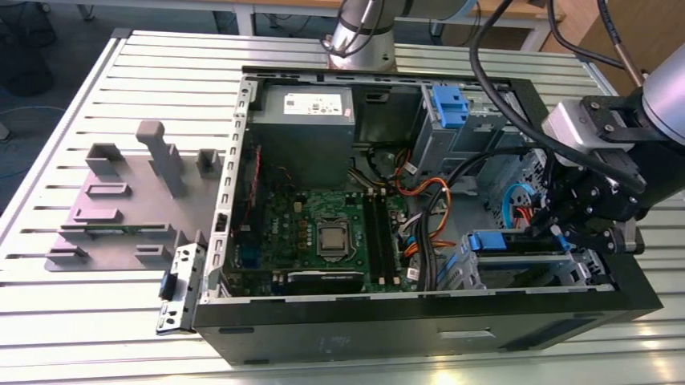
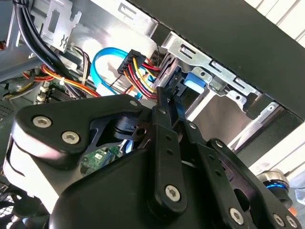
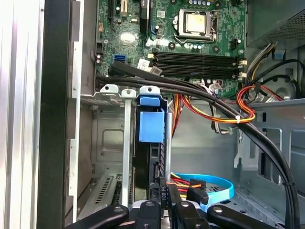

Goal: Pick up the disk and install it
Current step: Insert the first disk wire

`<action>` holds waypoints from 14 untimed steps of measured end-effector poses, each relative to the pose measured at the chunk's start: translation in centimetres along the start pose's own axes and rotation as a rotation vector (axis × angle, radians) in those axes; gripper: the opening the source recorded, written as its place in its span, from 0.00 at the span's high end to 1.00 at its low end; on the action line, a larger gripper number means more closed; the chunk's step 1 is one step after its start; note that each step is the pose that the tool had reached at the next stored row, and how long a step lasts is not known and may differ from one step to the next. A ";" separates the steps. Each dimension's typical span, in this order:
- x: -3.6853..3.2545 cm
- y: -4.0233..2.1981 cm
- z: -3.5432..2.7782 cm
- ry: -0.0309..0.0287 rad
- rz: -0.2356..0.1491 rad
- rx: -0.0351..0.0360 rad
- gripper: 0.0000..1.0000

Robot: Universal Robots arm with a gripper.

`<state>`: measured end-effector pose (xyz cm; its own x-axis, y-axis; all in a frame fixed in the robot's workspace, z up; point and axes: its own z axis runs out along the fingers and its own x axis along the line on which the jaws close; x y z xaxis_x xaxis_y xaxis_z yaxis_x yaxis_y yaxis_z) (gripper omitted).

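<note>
Open black steel computer case lying on its side on a slatted pale metal bench. Inside: green motherboard with a square silver processor; grey box-shaped power supply with white sticker; bundles of black, orange, yellow and red cables; a flat light-blue data cable. In the bare-metal drive cage at the case's corner, the disk, a flat dark drive edged with bright blue plastic rails, standing on edge in a slot, blue tab outward. Matt black linked-finger hand at the disk's rear end by the cable connectors, fingers drawn close together about that edge; cannot tell whether actually clamped on it. Grey moulded fixture plate beside the case on the bench.
</note>
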<state>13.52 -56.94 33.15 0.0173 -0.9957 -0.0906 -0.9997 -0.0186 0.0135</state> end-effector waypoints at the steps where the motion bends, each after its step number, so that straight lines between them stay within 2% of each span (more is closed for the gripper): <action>1: 0.00 0.01 -0.01 -0.0003 0.000 0.0001 0.82; 7: -0.04 0.03 -0.53 -0.0009 -0.001 0.0002 0.82; 14: 0.14 0.03 -0.53 -0.0029 -0.002 0.0001 0.82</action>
<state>13.50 -57.13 33.67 0.0196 -0.9954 -0.0935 -0.9997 -0.0209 0.0132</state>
